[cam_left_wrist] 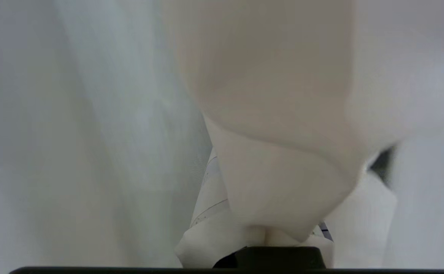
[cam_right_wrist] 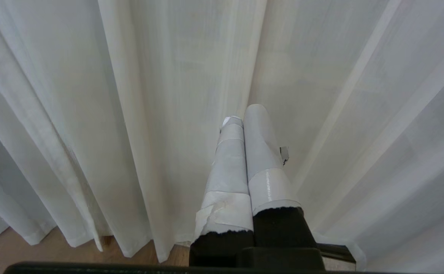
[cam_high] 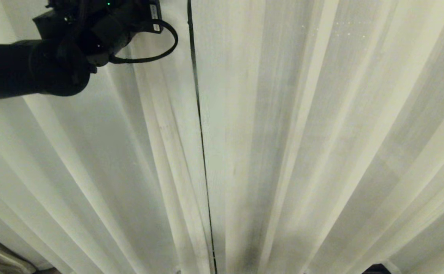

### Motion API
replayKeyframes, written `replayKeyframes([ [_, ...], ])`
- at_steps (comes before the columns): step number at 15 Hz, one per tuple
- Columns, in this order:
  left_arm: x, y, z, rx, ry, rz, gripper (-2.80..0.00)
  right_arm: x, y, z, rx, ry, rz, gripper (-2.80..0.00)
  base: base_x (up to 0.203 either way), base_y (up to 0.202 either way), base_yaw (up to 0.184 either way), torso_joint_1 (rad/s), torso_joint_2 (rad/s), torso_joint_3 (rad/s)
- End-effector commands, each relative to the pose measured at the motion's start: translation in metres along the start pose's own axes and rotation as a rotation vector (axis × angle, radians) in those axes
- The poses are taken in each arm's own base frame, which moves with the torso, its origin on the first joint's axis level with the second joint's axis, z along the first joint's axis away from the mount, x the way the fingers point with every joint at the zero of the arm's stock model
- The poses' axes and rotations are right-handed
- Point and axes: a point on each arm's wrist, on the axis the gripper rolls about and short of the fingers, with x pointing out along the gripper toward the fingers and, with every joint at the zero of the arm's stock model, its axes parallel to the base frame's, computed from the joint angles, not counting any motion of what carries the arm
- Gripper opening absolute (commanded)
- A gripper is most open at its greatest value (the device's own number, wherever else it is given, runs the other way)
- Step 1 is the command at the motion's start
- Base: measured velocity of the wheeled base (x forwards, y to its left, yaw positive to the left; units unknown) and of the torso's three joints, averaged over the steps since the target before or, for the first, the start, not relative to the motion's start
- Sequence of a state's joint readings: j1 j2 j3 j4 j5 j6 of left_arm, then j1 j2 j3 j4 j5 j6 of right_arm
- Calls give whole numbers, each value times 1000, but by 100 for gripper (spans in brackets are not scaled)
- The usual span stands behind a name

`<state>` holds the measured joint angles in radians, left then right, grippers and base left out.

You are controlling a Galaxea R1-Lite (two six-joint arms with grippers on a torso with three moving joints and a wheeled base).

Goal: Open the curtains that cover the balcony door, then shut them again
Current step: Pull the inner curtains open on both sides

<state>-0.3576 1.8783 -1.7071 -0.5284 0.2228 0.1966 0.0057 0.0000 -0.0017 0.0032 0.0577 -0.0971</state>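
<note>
The curtains [cam_high: 302, 144] hang drawn as sheer white panels with vertical folds. Only a thin dark slit [cam_high: 199, 114] shows between them. The balcony door is hidden behind them. My left arm [cam_high: 54, 64] reaches up at the top left, by the left panel's inner edge, and its fingertips are above the head view. In the left wrist view a cream fold of curtain [cam_left_wrist: 275, 114] runs down between the taped fingers [cam_left_wrist: 208, 194] of my left gripper [cam_left_wrist: 279, 182], which is shut on it. My right gripper [cam_right_wrist: 244, 114] is shut on nothing, low down in front of the curtains [cam_right_wrist: 149, 95].
Wooden floor [cam_right_wrist: 1, 251] shows under the curtain hems in the right wrist view. A dark strip [cam_right_wrist: 336, 251] lies at the foot of the curtain beside the right gripper. A small dark object [cam_high: 376, 268] sits at the bottom right of the head view.
</note>
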Motion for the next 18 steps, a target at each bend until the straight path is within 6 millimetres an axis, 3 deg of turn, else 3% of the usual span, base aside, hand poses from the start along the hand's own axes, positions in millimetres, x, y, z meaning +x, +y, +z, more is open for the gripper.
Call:
replayKeyframes([
  [1, -21, 17, 11, 7, -6, 27, -280, 0, 0, 0, -1, 1, 3, -280, 0, 0, 0, 0, 0, 0],
  [8, -54, 44, 12, 30, 15, 79, -280, 0, 0, 0, -1, 1, 1, -280, 0, 0, 0, 0, 0, 0],
  [14, -56, 51, 2, 45, 52, 95, -280, 0, 0, 0, -1, 1, 2, -280, 0, 0, 0, 0, 0, 0],
  [18, -65, 77, -7, 79, 94, 172, -280, 0, 0, 0, -1, 1, 1, -280, 0, 0, 0, 0, 0, 0],
])
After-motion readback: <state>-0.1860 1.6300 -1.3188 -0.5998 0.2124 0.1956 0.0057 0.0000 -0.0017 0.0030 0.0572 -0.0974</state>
